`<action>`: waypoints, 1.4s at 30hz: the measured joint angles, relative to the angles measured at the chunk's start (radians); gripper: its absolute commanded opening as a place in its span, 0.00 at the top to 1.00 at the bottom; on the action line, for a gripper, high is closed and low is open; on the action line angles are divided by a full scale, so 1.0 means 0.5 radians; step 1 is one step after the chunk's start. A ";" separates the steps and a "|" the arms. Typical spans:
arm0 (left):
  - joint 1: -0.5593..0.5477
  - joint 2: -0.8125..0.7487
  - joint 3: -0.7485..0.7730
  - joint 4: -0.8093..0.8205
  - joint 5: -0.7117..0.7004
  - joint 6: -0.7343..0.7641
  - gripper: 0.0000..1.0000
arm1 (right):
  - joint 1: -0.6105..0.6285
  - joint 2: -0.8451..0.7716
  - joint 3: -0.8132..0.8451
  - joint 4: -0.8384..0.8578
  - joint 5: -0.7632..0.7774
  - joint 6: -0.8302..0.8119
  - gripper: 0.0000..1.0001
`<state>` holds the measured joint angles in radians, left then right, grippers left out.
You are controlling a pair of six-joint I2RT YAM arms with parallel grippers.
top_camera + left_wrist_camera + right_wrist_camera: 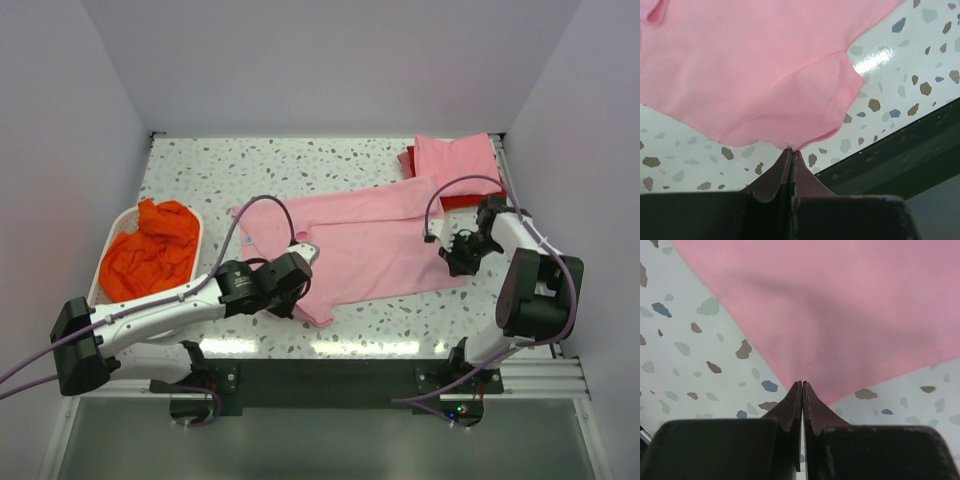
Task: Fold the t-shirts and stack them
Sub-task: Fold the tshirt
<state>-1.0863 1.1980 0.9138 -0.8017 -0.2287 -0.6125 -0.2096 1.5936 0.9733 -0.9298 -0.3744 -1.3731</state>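
Your pink shirt lies spread flat in the middle of the scene. Its long axis runs left to right, tilting a little toward the far right. Both grippers sit at its near edge, and the cloth stretches away to the far side of each. The left gripper is pinched tight on the near-left corner, the right gripper shut just above the near-right corner. Neither is nearer, so the fold likely means carrying that near edge toward the far edge, both together.

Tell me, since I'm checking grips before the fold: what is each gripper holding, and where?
Only the left gripper holds the light pink t-shirt, at its near-left edge; the right gripper is shut but empty, just above its near-right corner.
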 measured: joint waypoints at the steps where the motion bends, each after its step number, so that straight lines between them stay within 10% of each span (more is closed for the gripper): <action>1: 0.024 -0.003 0.019 0.000 -0.012 0.016 1.00 | -0.001 -0.005 0.032 -0.004 -0.021 0.010 1.00; 21: 0.195 -0.014 0.118 0.074 0.014 0.166 1.00 | 0.000 0.052 -0.048 -0.084 0.105 -0.047 0.71; 27: 0.195 -0.019 0.118 0.076 0.032 0.166 1.00 | 0.000 0.117 -0.050 -0.020 0.150 -0.018 0.99; 42: 0.236 -0.058 0.141 0.075 -0.058 0.214 1.00 | 0.000 0.065 0.079 -0.074 0.118 0.034 1.00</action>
<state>-0.9684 1.1690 0.9844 -0.7643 -0.2577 -0.5056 -0.2096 1.6260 1.0126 -0.9668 -0.3153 -1.3560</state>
